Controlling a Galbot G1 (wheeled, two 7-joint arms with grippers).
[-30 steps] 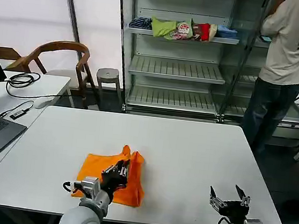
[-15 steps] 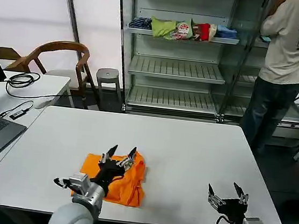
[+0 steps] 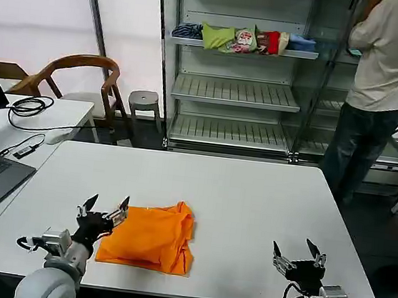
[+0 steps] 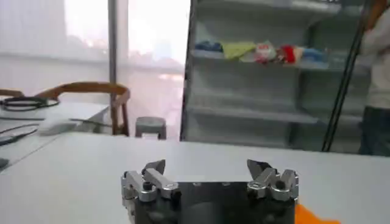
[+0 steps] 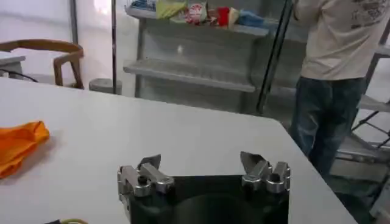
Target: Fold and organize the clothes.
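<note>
Bright orange T-shirt (image 3: pixel 149 237) of soft, limp fabric, folded into a rough rectangle with rumpled ridges along its right edge, flat on the smooth white table (image 3: pixel 250 205), near the front edge and left of centre. Left gripper (image 3: pixel 103 208) just beside the shirt's left edge, raised well off the tabletop, metal fingers spread wide, nothing between them. Right gripper (image 3: pixel 297 251) well apart to the shirt's right, raised above the front edge, fingers likewise spread and empty.
</note>
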